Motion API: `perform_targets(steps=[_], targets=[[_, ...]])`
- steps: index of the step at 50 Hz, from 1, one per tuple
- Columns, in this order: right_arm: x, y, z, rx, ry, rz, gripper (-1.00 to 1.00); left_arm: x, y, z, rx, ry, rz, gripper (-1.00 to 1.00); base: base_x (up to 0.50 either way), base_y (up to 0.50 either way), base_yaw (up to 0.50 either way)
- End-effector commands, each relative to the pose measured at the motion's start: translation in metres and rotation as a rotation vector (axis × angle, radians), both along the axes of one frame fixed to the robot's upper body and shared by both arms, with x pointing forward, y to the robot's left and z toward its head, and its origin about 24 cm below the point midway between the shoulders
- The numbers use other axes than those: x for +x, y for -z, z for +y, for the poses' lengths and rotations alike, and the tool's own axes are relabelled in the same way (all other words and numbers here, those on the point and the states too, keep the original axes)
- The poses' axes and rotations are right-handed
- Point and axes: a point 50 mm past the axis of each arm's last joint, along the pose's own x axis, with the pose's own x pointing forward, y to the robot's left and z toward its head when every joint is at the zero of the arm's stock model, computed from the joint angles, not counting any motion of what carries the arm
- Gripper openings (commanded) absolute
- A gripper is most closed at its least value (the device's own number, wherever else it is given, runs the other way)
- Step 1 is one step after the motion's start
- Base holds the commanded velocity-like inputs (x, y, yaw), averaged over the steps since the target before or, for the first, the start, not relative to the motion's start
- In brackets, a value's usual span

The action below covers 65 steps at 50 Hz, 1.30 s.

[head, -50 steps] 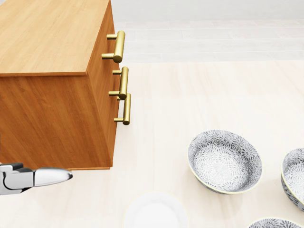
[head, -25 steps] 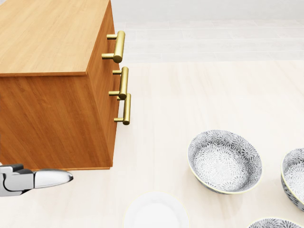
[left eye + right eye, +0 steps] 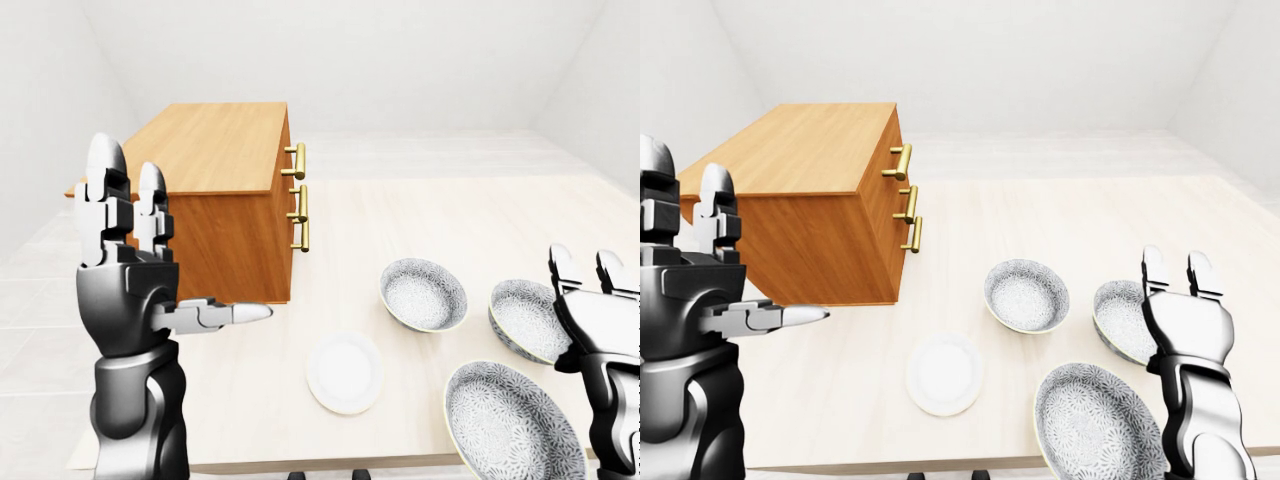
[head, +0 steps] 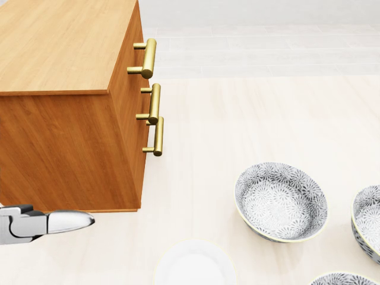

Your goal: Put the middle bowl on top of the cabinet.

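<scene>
both hands are hanging unclenched: your left hand beside the cabinet, your right hand near the bowls.

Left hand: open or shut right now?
Open. The left hand has its fingers straight up and thumb out sideways, gripping nothing.

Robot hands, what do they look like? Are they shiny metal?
Yes. The left hand and right hand are glossy dark grey metal with chunky palms. Their jointed fingers are silver and black with smooth rounded tips. The arms are dark rounded segments. No cables show.
</scene>
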Motion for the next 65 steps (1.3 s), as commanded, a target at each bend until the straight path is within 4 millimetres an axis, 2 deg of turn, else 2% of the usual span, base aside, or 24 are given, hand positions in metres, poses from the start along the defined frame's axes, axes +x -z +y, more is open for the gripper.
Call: perform_targets(steps=[1, 14, 22, 37, 38, 39, 44, 51, 53, 65], targets=[[0.002, 0.001, 0.004, 0.007, -0.016, -0.021, 1.0, 0.002, 0.003, 0.001, -0.007, -0.013, 0.015, 1.0, 0.0, 0.0, 0.0], [0.002, 0.001, 0.004, 0.007, -0.016, -0.021, 1.0, 0.002, 0.003, 0.001, -0.006, -0.014, 0.014, 1.0, 0.0, 0.0, 0.0], [0.006, 0.024, -0.003, 0.052, -0.004, 0.015, 1.0, 0.005, 0.005, 0.001, -0.002, -0.025, 0.029, 1.0, 0.0, 0.0, 0.0], [0.002, 0.04, -0.015, 0.012, 0.012, 0.047, 1.0, 0.003, 0.004, 0.001, -0.004, -0.024, 0.021, 1.0, 0.0, 0.0, 0.0], [0.001, 0.046, -0.016, 0.009, 0.017, 0.052, 1.0, 0.002, 0.004, 0.001, -0.006, -0.026, 0.019, 1.0, 0.0, 0.0, 0.0], [0.001, 0.041, -0.017, 0.019, 0.017, 0.048, 1.0, 0.002, 0.004, 0.001, -0.005, -0.027, 0.019, 1.0, 0.0, 0.0, 0.0], [0.002, 0.043, -0.017, 0.021, 0.014, 0.058, 1.0, 0.003, 0.004, 0.001, -0.003, -0.032, 0.02, 1.0, 0.0, 0.0, 0.0], [0.003, 0.056, -0.016, 0.014, 0.005, 0.085, 1.0, 0.003, 0.004, 0.0, 0.001, -0.033, 0.022, 1.0, 0.0, 0.0, 0.0], [0.003, 0.052, -0.014, 0.019, -0.002, 0.085, 1.0, 0.003, 0.004, 0.0, 0.001, -0.033, 0.019, 1.0, 0.0, 0.0, 0.0], [0.007, 0.062, -0.007, 0.005, -0.035, 0.107, 1.0, 0.002, 0.004, 0.001, 0.001, -0.038, 0.023, 1.0, 0.0, 0.0, 0.0]])
